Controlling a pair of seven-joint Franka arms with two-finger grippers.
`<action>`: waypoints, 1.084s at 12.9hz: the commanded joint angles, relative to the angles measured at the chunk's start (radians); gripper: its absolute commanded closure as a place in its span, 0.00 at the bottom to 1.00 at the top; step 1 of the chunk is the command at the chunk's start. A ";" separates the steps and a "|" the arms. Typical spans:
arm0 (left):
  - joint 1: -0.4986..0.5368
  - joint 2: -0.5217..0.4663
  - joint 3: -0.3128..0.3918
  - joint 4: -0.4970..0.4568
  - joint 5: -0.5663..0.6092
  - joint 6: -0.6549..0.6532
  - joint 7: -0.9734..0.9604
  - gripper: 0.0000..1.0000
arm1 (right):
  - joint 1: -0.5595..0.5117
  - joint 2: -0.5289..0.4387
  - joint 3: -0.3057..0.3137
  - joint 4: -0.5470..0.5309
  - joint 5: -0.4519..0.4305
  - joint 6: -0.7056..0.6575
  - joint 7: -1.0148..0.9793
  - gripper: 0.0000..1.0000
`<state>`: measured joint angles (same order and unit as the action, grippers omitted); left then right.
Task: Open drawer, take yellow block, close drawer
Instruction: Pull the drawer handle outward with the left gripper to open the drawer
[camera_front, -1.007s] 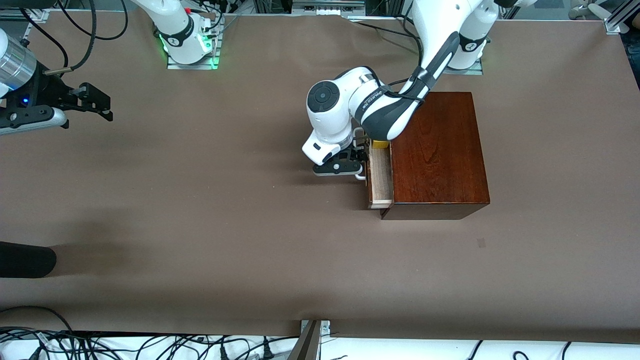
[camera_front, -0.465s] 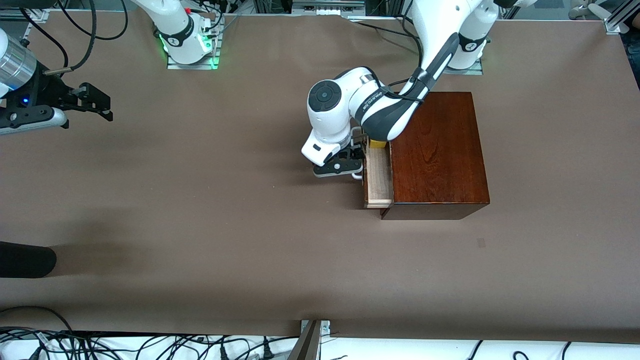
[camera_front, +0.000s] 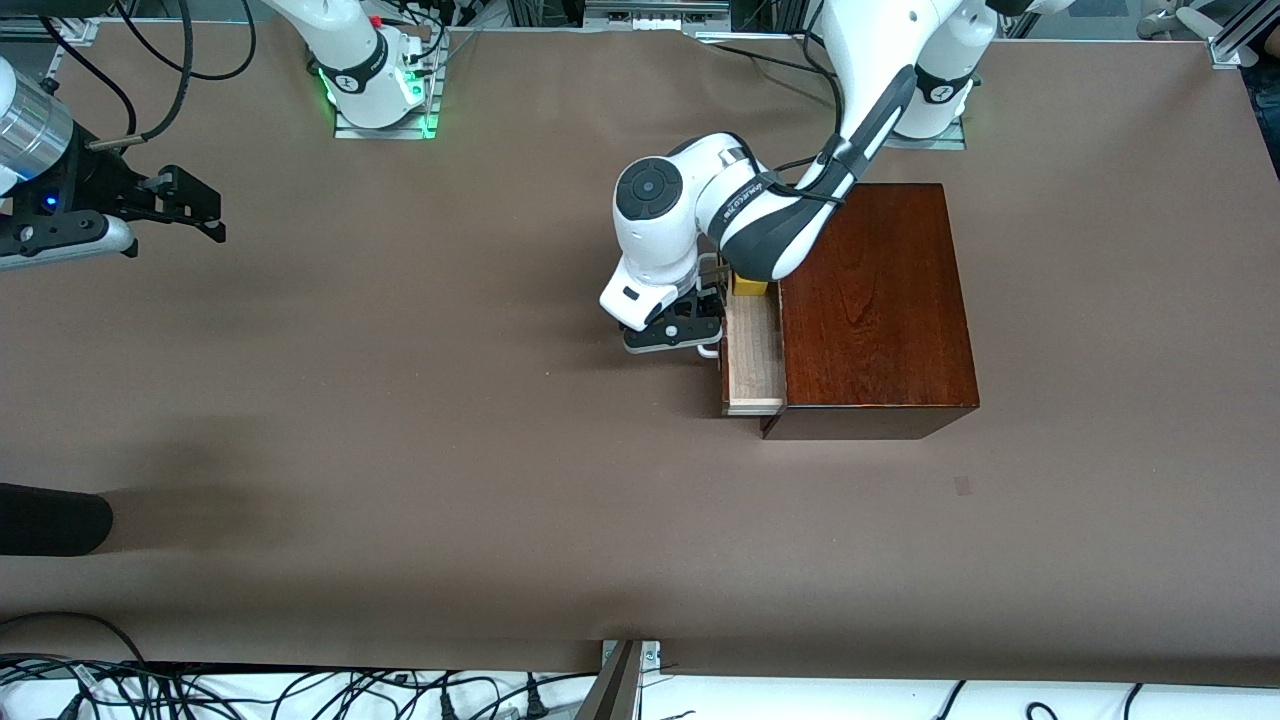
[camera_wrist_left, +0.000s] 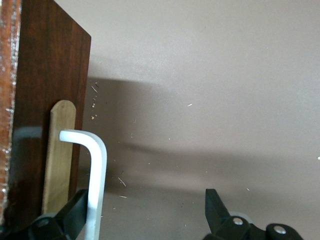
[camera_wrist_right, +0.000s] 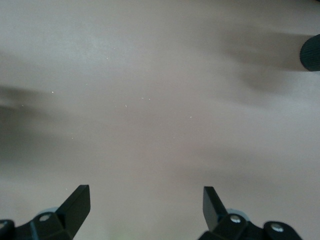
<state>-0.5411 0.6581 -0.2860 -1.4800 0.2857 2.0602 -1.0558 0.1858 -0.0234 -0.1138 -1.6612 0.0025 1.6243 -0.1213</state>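
I have the left gripper (camera_front: 706, 335), fingers spread, hooked behind the drawer's (camera_front: 752, 350) white handle (camera_wrist_left: 95, 175) to expose the yellow block (camera_front: 750, 287) in its corner, while the right gripper (camera_wrist_right: 145, 210) waits open by the tabletop's edge.

Left white-and-grey arm is reaching down from its base, elbow bent, wrist low; its black two-finger hand (camera_front: 690, 335) is standing with fingers (camera_wrist_left: 75, 212) spread wide. Right arm is waiting, its black hand (camera_front: 205, 215) hovering, pointing straight down, fingers (camera_wrist_right: 77, 202) parted wide.
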 joint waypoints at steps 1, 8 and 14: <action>-0.030 0.051 -0.010 0.070 -0.053 0.066 -0.029 0.00 | -0.003 0.002 -0.001 0.014 0.016 -0.014 -0.005 0.00; -0.030 0.015 -0.010 0.131 -0.065 -0.127 -0.012 0.00 | -0.003 0.002 -0.001 0.015 0.016 -0.012 -0.005 0.00; -0.030 -0.053 -0.021 0.306 -0.069 -0.539 0.070 0.00 | -0.003 0.002 -0.001 0.015 0.016 -0.009 -0.005 0.00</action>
<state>-0.5692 0.6557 -0.3183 -1.2154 0.2349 1.6250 -1.0587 0.1857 -0.0233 -0.1139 -1.6611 0.0025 1.6244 -0.1213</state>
